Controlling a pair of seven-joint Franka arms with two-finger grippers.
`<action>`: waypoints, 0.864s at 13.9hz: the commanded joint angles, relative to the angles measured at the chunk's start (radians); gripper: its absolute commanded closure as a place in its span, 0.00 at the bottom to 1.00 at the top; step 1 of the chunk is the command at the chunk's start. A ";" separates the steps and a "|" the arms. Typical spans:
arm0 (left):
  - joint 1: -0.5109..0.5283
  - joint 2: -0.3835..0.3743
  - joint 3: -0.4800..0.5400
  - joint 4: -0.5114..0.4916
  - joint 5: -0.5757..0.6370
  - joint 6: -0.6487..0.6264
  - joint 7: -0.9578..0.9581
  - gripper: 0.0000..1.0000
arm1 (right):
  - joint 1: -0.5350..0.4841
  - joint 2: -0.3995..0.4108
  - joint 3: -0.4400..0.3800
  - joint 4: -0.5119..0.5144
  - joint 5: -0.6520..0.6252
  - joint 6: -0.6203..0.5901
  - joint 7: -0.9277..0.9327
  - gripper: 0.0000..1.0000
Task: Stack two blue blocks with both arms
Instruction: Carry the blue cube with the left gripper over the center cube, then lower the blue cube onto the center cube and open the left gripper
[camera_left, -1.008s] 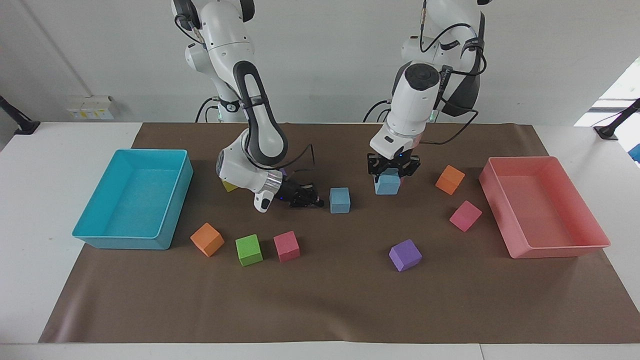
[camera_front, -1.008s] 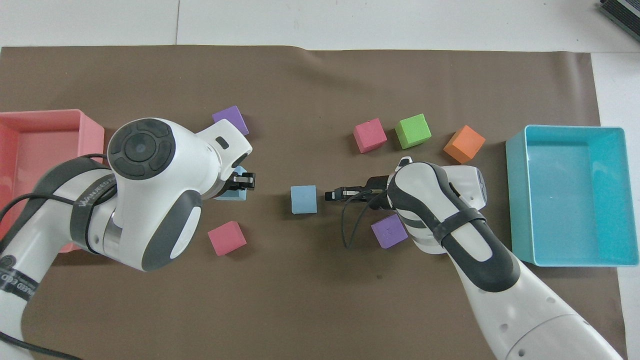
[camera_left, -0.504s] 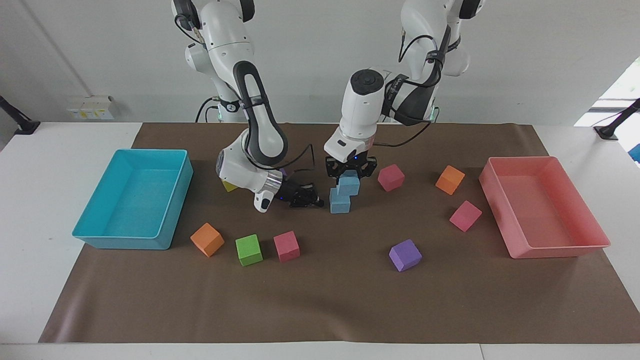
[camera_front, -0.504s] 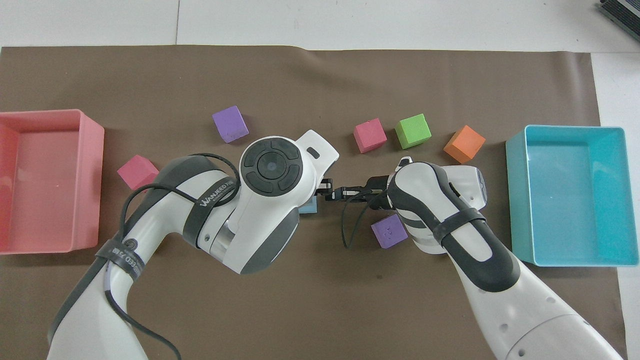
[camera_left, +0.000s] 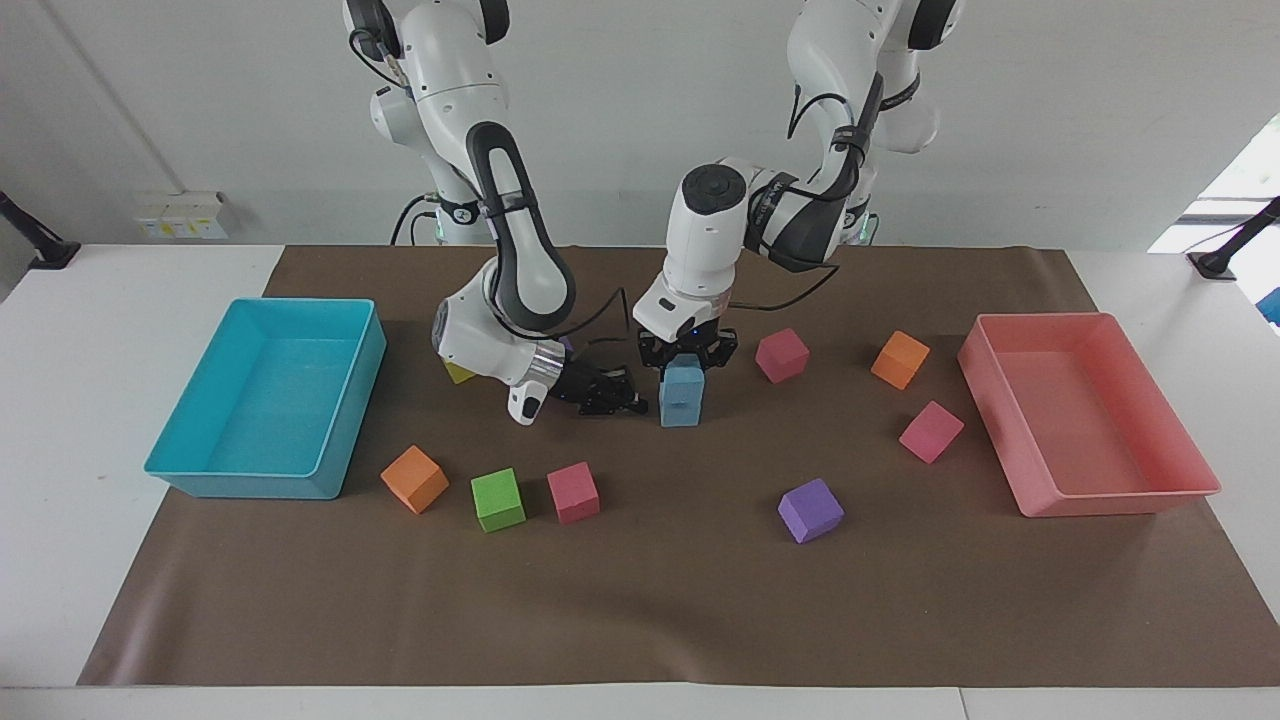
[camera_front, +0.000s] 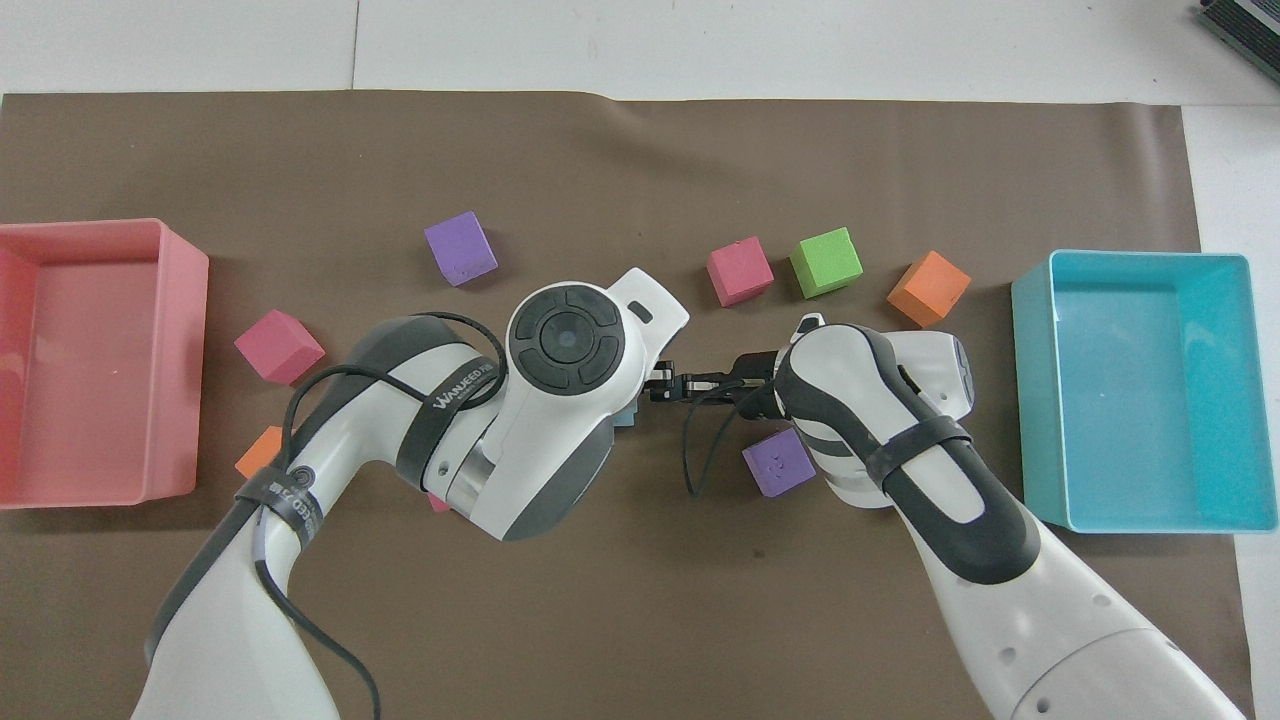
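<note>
Two sky-blue blocks are in the middle of the mat: the upper blue block (camera_left: 685, 383) is held just above the lower blue block (camera_left: 680, 412). My left gripper (camera_left: 688, 357) points down and grips the upper block by its sides. My right gripper (camera_left: 612, 393) lies low just above the mat, shut and empty, with its tip close beside the lower block toward the right arm's end. In the overhead view the left arm's wrist hides the two blocks except a blue sliver (camera_front: 626, 418). The right gripper (camera_front: 666, 386) shows there too.
A turquoise tray (camera_left: 350, 400) stands at the right arm's end and a pink tray (camera_left: 1120, 495) at the left arm's end. Loose cubes lie around: orange (camera_left: 414, 479), green (camera_left: 498, 499), pink (camera_left: 573, 492), purple (camera_left: 810, 510), pink (camera_left: 931, 431), orange (camera_left: 900, 359), pink (camera_left: 782, 355).
My left gripper carried its blue block from the left arm's side over to the other blue block and is lowering it toward it. The right arm has not moved.
</note>
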 joint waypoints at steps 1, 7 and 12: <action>-0.016 -0.010 0.016 -0.036 0.005 0.034 -0.010 0.71 | -0.002 0.006 0.005 0.003 0.036 0.022 -0.037 1.00; -0.019 -0.034 0.016 -0.094 0.004 0.061 -0.015 0.71 | -0.002 0.006 0.005 0.003 0.036 0.022 -0.037 1.00; -0.019 -0.041 0.016 -0.102 0.005 0.072 -0.012 0.70 | 0.000 0.008 0.005 0.003 0.036 0.024 -0.037 1.00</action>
